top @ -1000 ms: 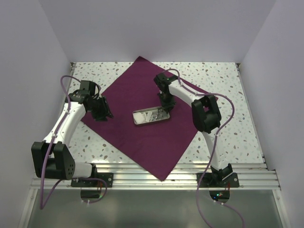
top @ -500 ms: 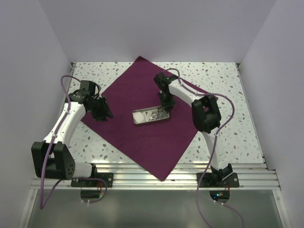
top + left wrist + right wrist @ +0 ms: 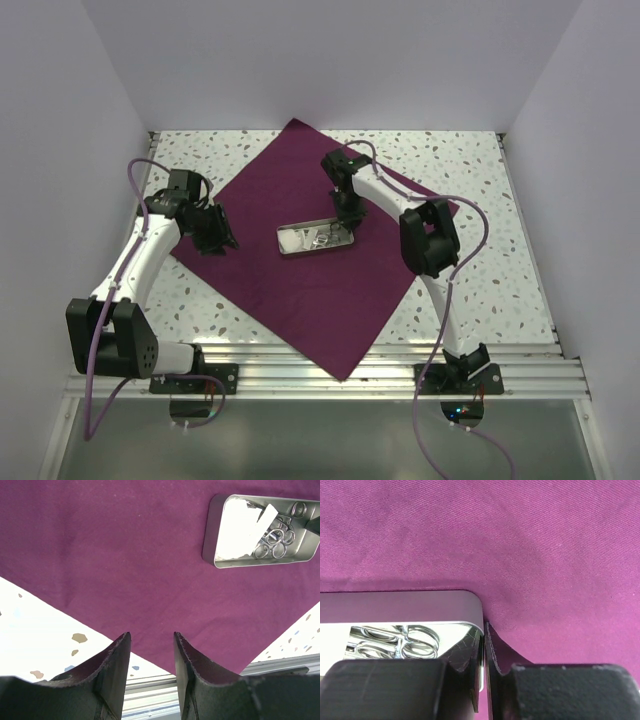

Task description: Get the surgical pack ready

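pack: the plum cloth (image 3: 300, 300) lies flat and unfolded, set as a diamond on the speckled desk (image 3: 470, 200); its near corner reaches the metal rail (image 3: 520, 375) at the desk's front edge.
tray: the steel tray (image 3: 208, 532) sits on the cloth near its middle, long side running left to right and slightly skewed in the overhead view.
contents: white gauze (image 3: 237, 530) fills the tray's left part; the ring-handled instruments (image 3: 274, 537) lie bunched in the right part, touching the gauze.
right tool: the right tool (image 3: 484, 647) is pinched narrow on the tray's right end wall, one finger inside the rim and one outside against the cloth.
left tool: the left tool (image 3: 150, 640) hangs part-way open over the cloth's left corner, holding nothing, well apart from the tray.
done: by the look of it, the cloth is spread and the loaded tray is set on it.
in hand: probably the last placing of the tray at the cloth's centre.
left to do: release the tray, then fold the cloth corners over it into a bundle; no corner is folded yet.
watch for: the cloth shows a soft crease beside the held end, so dragging the tray could wrinkle it.
writing: no brand, label or lettering can be read on the tray, cloth, arms or desk.
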Available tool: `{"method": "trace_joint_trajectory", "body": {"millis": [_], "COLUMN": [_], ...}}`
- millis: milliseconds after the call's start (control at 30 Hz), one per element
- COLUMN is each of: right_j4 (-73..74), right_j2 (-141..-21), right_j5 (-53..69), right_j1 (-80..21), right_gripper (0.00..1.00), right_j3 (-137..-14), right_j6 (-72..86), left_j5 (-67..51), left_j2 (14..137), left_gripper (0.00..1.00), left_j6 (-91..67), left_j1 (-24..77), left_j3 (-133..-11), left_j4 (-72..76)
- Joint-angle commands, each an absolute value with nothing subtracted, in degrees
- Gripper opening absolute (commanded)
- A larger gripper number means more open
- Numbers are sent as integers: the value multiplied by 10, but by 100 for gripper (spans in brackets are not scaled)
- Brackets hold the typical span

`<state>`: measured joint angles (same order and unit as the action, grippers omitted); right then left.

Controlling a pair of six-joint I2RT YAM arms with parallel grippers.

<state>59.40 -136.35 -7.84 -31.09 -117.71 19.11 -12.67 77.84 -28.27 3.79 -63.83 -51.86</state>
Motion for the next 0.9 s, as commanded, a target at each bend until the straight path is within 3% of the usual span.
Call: {"method": "trace_joint_trajectory", "body": {"millis": [0, 33, 200, 367, 533, 667, 867], "right_j4": [607, 606, 627, 645, 648, 600, 457], "right_j2": [-1364, -1362, -1345, -1251, -1130, -966, -775], "right_j5": [-85, -87, -93, -119, -98, -48, 103], "right_j1": [-311, -311, -311, -310, -350, -422, -481], "right_gripper": [11, 12, 50, 69, 70, 67, 64], "right_j3": [-1196, -1193, -1198, -1180, -1045, -837, -573], "right_j6": [192, 192, 190, 181, 160, 174, 365], "left_j5": [-129, -128, -130, -124, -123, -124, -145], "left_j2": [763, 763, 762, 757, 750, 738, 702], "left_gripper": [44, 44, 50, 53, 52, 50, 48], "left_j6": [-271, -271, -268, -266, -271, -275, -296], "left_j1": [38, 38, 38, 38, 38, 38, 38], "left_j3": [-637, -637, -639, -649, -649, -636, -580], "left_j4": [-513, -513, -513, -519, -518, -514, -500]}}
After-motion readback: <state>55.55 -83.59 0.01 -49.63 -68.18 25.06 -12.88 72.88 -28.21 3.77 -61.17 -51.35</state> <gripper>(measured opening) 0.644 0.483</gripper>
